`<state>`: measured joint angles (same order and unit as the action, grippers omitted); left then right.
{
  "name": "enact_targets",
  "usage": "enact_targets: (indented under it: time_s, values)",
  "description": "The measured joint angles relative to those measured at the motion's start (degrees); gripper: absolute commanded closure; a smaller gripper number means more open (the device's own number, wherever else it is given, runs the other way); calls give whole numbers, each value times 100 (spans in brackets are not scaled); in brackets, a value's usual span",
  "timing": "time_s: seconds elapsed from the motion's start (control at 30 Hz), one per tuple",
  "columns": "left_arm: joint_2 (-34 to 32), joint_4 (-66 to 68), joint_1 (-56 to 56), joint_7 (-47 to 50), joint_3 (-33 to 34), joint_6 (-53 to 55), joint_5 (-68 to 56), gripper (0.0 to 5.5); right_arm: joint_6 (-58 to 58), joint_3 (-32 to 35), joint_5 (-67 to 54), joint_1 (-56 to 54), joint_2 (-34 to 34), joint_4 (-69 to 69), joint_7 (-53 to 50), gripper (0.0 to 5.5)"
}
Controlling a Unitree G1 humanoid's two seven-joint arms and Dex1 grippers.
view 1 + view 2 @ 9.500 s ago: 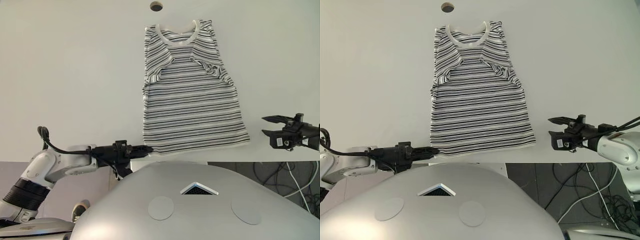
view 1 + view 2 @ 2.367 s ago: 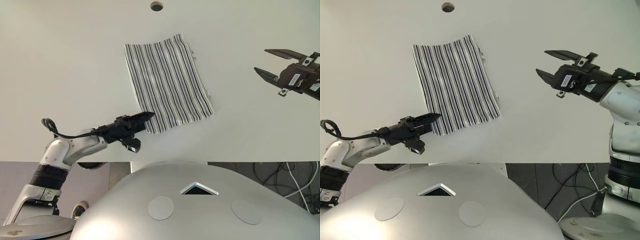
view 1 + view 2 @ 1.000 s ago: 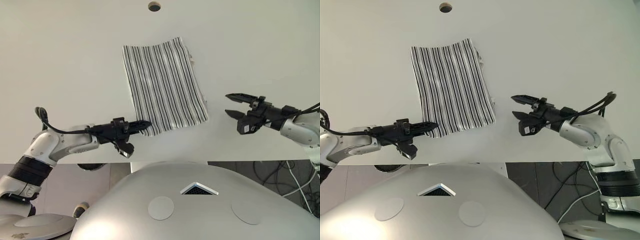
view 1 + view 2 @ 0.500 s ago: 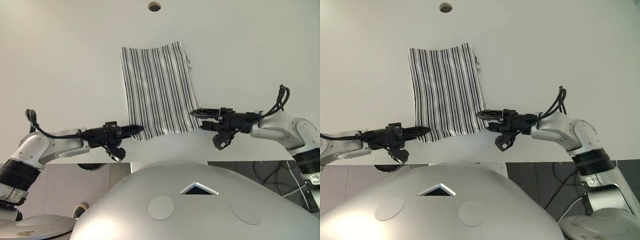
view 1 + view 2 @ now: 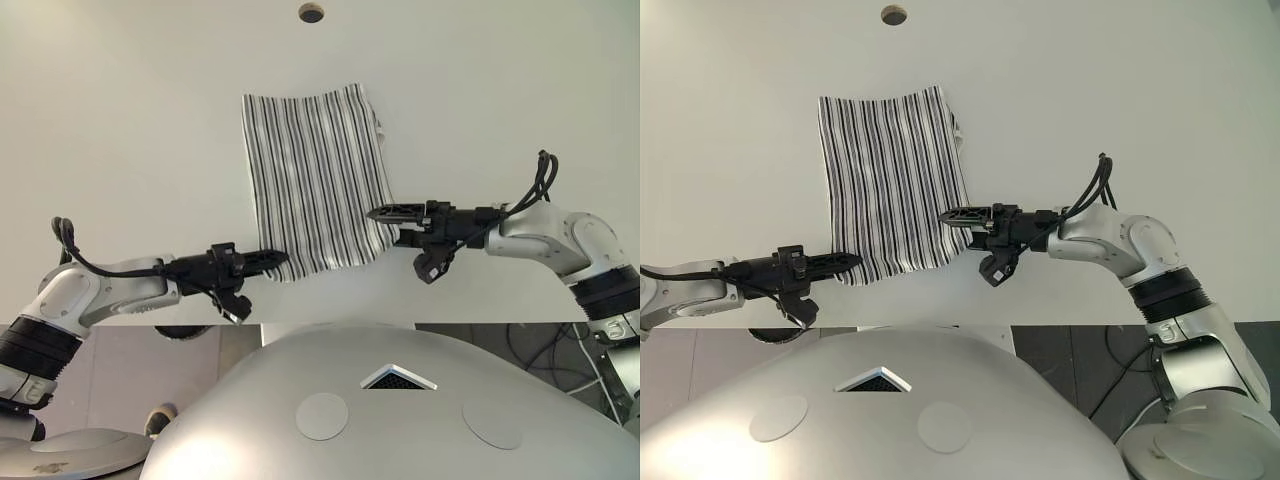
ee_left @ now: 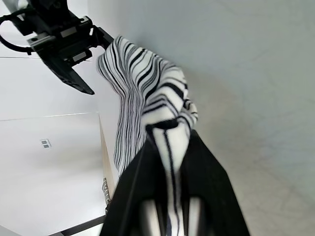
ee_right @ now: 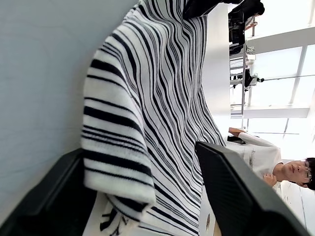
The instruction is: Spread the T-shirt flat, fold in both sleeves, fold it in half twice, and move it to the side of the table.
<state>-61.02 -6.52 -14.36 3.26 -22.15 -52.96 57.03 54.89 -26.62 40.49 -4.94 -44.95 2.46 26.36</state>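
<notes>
A white surface [image 5: 120, 120] with 1 dark round hole [image 5: 312, 13] at its far edge carries the folded striped T-shirt [image 5: 315, 175] at centre. The left gripper [image 5: 280, 257], arm low along the near edge, pinches the near-left corner. The right gripper [image 5: 378, 214] meets the near-right corner, fingers [image 7: 236, 196] apart astride the cloth.

Count: one striped T-shirt [image 5: 315, 175]. One table [image 5: 120, 120]. One round hole [image 5: 311, 13] in table top. Two claws: left claw [image 5: 280, 258], right claw [image 5: 375, 213].
</notes>
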Motion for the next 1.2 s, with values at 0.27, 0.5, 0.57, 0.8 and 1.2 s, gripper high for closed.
enact_targets:
  time_s: [0.27, 0.5, 0.57, 0.8, 1.2]
  values:
    - [1, -10, 0, 0, 0, 8, 6, 534, -219, -294, -38, 11, 9, 24, 77, 418]
    - [15, -32, 3, -7, 2, 39, 5, 534, -448, -340, -281, 56, -63, -27, 356, 527]
    - [27, -40, 5, -9, 7, 55, 4, 534, -555, -337, -526, 89, -154, -105, 561, 528]
    - [-2, -711, -299, -1259, -11, 454, -2345, 534, -2132, 368, -2928, 1126, -1246, -1627, 1773, 528]
    - [-1642, -2869, -1844, -3300, 469, 1498, -7054, 534, -3345, 2759, -4725, 3591, -2193, -4150, 2327, 528]
